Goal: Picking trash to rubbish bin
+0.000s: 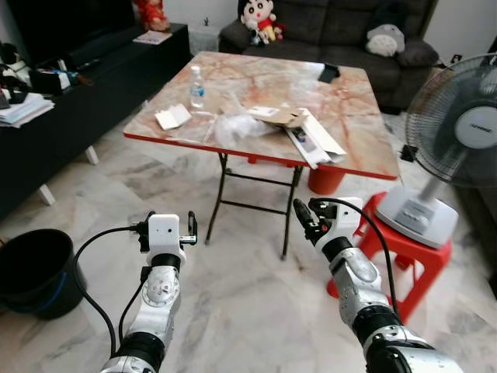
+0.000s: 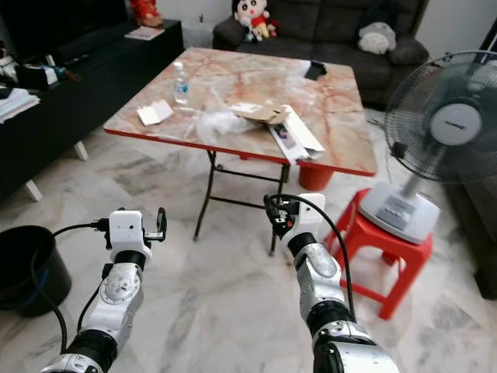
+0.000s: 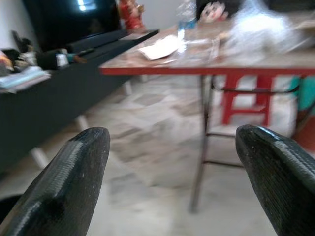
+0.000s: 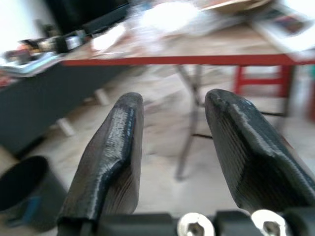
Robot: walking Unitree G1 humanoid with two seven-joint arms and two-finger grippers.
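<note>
While both arms are raised in front of the robot, short of the folding table (image 1: 365,148), the trash on its marble-patterned top lies ahead of and a little below both sets of jaws, well apart from either. Largest of it is the long flattened carton (image 1: 314,140) near the table's front edge, toward its right corner, its long axis running from front edge to back at a slant. Just beside it, toward the table's middle, lies the brown cardboard piece (image 1: 278,116), then the crumpled clear plastic bag (image 1: 237,128), the plastic bottle (image 1: 197,86) standing upright, and the white paper wad (image 1: 172,116) nearest the table's left corner. The black rubbish bin (image 1: 33,272) sits on the floor well to the left of the table.

By my judgement the right gripper (image 1: 307,217) is nearer the carton, the left gripper (image 1: 190,228) nearer the paper and the bin. The right gripper's fingers (image 4: 115,142) stand moderately parted, empty, pointing toward the table. The left gripper's fingers (image 3: 74,172) are spread wide, also empty, aimed at the table.
</note>
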